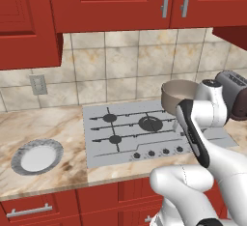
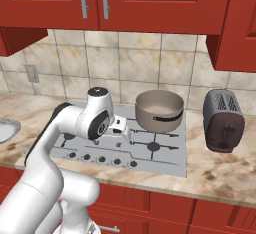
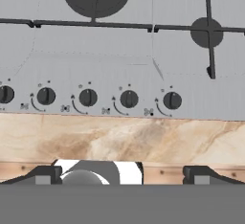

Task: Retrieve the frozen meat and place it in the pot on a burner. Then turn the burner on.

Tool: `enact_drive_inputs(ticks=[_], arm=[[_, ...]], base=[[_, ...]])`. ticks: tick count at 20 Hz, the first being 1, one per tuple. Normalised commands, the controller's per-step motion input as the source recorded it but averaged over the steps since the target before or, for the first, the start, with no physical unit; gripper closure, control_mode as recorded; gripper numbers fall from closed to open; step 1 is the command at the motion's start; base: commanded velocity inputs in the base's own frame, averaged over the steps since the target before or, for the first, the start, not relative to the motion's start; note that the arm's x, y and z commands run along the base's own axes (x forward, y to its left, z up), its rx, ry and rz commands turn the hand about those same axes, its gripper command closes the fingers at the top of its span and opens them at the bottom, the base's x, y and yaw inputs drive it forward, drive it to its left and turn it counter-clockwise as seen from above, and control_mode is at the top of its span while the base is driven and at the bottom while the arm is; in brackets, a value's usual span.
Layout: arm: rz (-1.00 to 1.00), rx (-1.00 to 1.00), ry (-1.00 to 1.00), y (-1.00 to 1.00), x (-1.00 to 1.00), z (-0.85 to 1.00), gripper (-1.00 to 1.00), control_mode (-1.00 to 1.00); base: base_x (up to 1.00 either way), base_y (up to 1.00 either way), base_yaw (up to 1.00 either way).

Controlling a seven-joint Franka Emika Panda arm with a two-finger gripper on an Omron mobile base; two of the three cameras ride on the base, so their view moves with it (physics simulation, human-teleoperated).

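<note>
The pot (image 1: 174, 95) (image 2: 159, 110), round and grey-brown with a pale inside and dark handles, stands on the back right burner of the cooktop (image 1: 103, 148) (image 2: 170, 162). My gripper (image 3: 122, 175) hangs open and empty over the cooktop's front, left of the pot, looking down at the row of knobs (image 3: 88, 97). In the right base view the gripper (image 2: 120, 133) hovers well above the cooktop's front. The frozen meat is out of view.
A round plate (image 1: 37, 156) (image 2: 4, 129) lies on the marble counter left of the cooktop. A dark grey toaster (image 1: 234, 92) (image 2: 223, 120) stands to the right of the pot. Red cabinets hang overhead, and the counter's front edge (image 3: 119, 165) lies below the knobs.
</note>
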Motion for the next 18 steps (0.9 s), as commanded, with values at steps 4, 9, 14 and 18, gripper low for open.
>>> enact_drive_inputs(ticks=[4,9,14,18], arm=[[-0.06,0.0,0.08,0.0,0.28,-0.33,-1.0,-1.0],[-0.04,0.0,0.04,-0.06,0.26,-0.4,-1.0,-1.0],[0.0,0.0,0.0,-0.11,0.27,-0.14,-1.0,-1.0],[0.0,0.0,0.0,-0.13,0.33,-0.06,-1.0,-1.0]], base=[[0.0,0.0,0.0],[0.0,0.0,0.0],[0.0,0.0,0.0],[0.0,0.0,0.0]])
